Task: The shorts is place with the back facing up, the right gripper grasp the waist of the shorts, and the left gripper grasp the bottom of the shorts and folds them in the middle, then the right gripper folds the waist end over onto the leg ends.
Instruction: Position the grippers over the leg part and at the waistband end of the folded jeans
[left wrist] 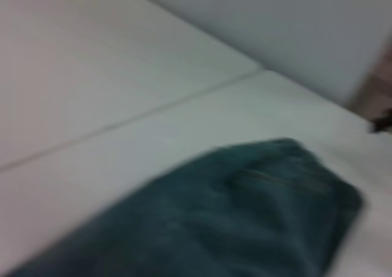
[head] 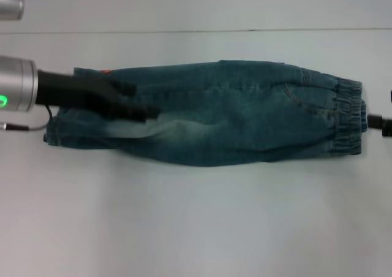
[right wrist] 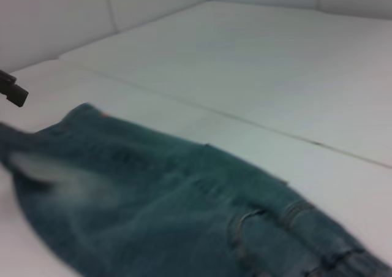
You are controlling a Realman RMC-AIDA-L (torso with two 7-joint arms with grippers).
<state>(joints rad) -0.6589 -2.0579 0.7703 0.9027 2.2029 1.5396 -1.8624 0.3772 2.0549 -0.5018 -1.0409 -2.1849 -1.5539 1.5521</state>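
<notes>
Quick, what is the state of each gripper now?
Left gripper: open, above the leg end of the shorts, holding nothing.
Right gripper: at the waistband, fingers cannot be told.

A pale, matte white table (head: 184, 222) fills the head view, with a thin dark seam running straight across it toward twelve o'clock, from the nine o'clock edge to the three o'clock edge. The same seam shows in both wrist views as a fine line crossing the white surface beyond the fabric. Directly on the table lie the shorts (head: 233, 114), blue faded-wash denim folded lengthwise into one long strip stretched from nine o'clock to three o'clock across the centre. The waist of the shorts (head: 348, 119), gathered and puckered, sits at three o'clock; the leg ends (head: 58, 130) sit at nine o'clock. A pale faded patch marks the denim left of centre.
</notes>
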